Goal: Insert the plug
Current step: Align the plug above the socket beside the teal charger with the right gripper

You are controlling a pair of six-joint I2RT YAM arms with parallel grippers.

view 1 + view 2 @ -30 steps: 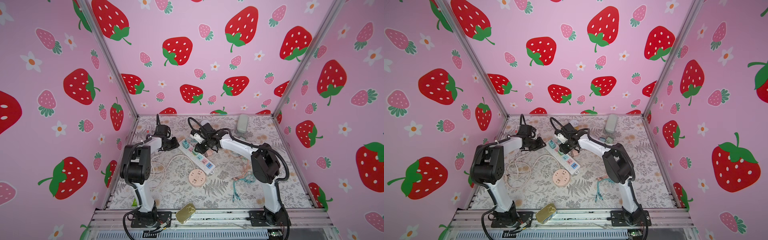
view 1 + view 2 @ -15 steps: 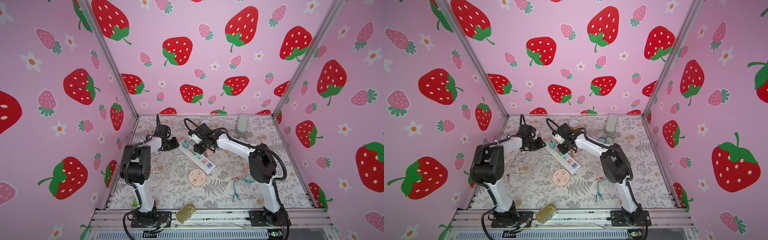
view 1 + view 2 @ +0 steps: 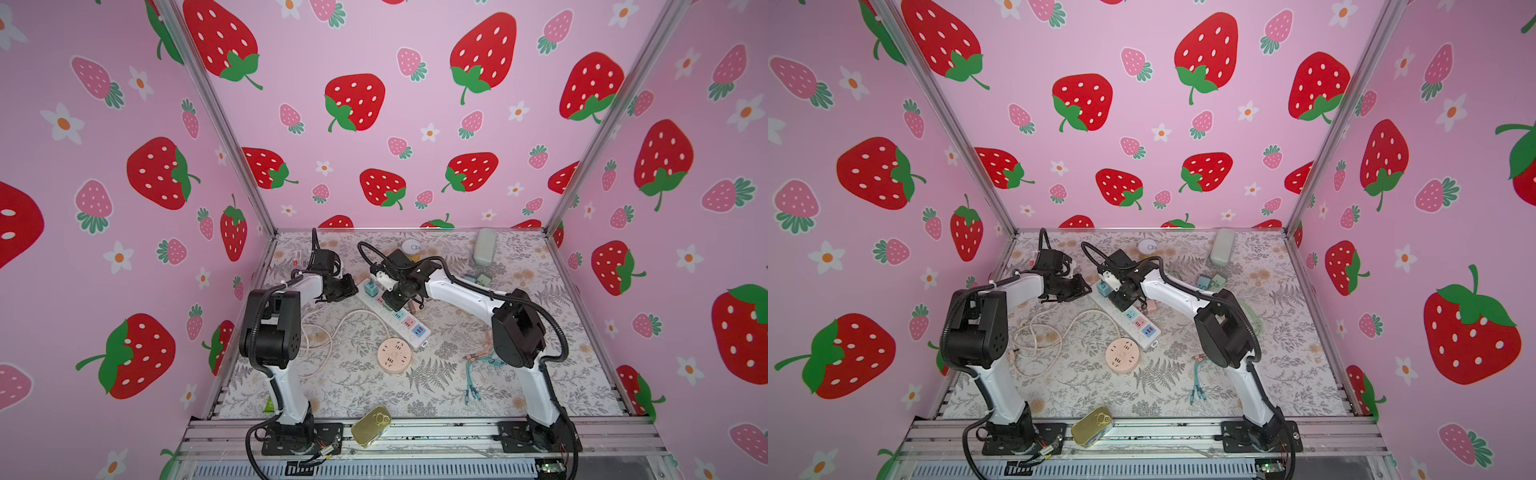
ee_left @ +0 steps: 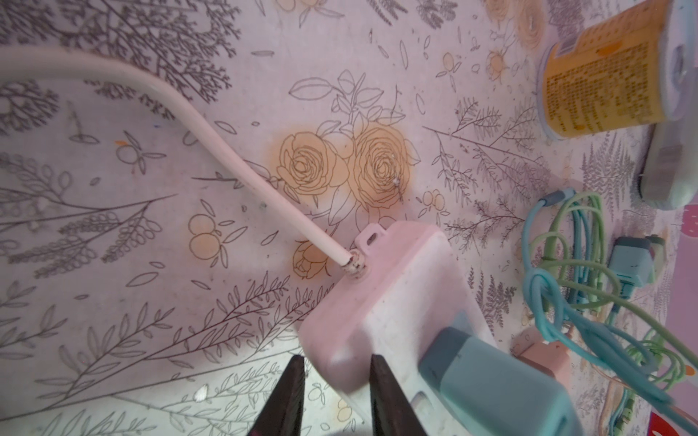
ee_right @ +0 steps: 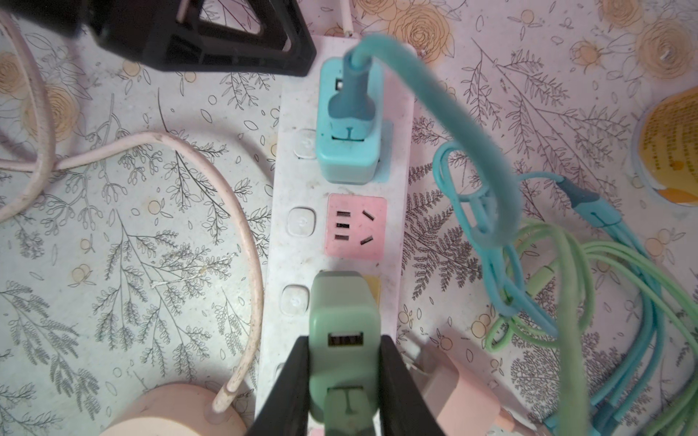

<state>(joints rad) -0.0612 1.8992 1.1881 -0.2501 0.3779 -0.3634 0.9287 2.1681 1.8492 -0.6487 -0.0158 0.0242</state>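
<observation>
A white power strip [image 3: 388,321] [image 3: 1128,327] lies slantwise on the floral mat. My left gripper [image 4: 338,362] [image 3: 347,289] is shut on the corner of its cord end [image 4: 381,302]. A blue plug [image 5: 345,124] [image 3: 370,286] with a blue cable sits in the first socket. The pink socket [image 5: 357,228] beside it is free. My right gripper [image 5: 344,339] [image 3: 392,301] is shut on a green plug [image 5: 343,324] with a USB port. It holds the plug over the yellow socket [image 5: 372,288], most of which is hidden. Whether the prongs are in cannot be seen.
A pink adapter [image 5: 453,392] lies against the strip beside my right fingers. Green and blue cables [image 5: 566,264] coil on that side. A round pink socket hub [image 3: 394,351] and its cord lie in front. An orange can [image 4: 600,83], a grey case [image 3: 485,247] and a gold tin [image 3: 371,426] are around.
My right gripper has moved a little to the left along the strip with the green plug in it. The left gripper has kept its hold and place.
</observation>
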